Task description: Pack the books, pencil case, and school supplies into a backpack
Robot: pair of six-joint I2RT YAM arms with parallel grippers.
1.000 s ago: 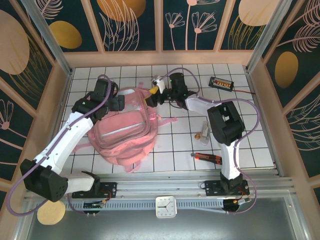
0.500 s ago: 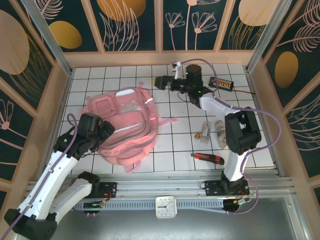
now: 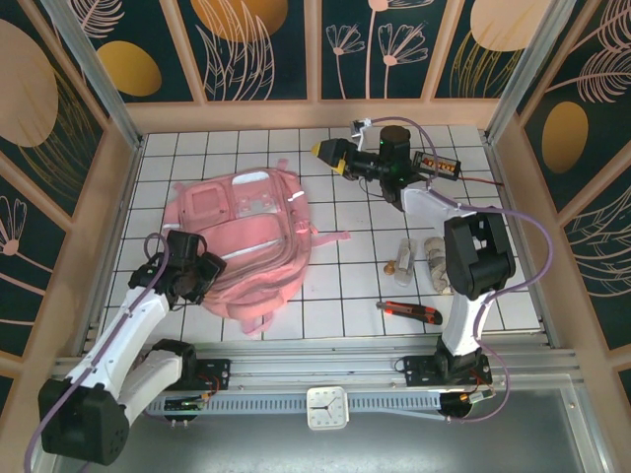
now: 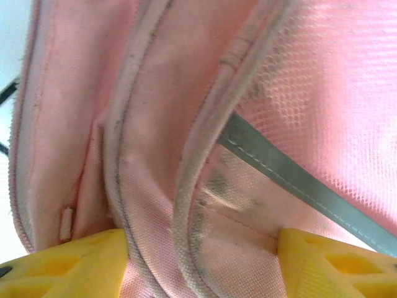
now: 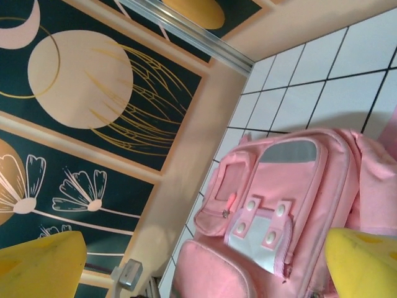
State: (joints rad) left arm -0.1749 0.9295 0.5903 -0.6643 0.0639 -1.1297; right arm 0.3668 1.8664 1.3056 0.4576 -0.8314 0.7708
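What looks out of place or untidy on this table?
The backpack lies flat and askew, with one strap trailing out sideways. A red and black tool and some small silvery pieces lie loose on the table beside it, not packed.

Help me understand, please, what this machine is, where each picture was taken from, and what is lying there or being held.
These are two robot arms bolted to the near edge of a tiled table, each ending in a two-fingered claw with yellow tips. The wide picture comes from a fixed camera above and behind them; the two close-ups come from cameras on the wrists, each looking out past its own claw. On the table lie a large pink backpack, a red-and-black hand tool, a few small clear pieces and a black box with orange buttons. The left claw has its fingers either side of a fold of the backpack; whether it grips the fabric I cannot tell. The right claw hangs open and empty over the far side of the table.
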